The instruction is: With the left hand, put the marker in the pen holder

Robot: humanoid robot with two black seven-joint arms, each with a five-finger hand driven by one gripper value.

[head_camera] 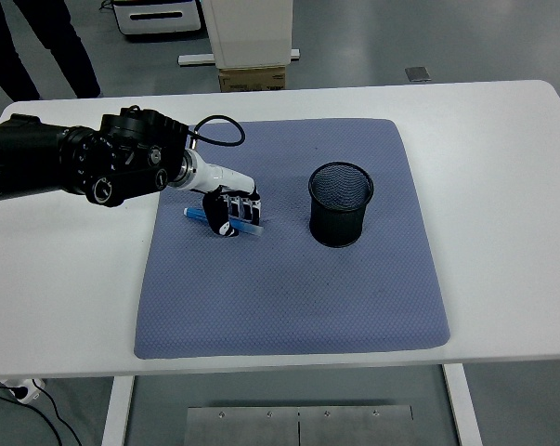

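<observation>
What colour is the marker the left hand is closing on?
Blue. The marker pokes out of the left hand on the mat, seen in the head view.

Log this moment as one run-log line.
phase: grasp | left hand: closed on marker, marker low over blue mat | pen holder: upright on mat, right of hand | right hand: not in view

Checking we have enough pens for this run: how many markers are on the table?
1. A blue marker lies on the blue mat, in the left robot hand, left of the pen holder. Any inside the holder would be hidden.
</observation>
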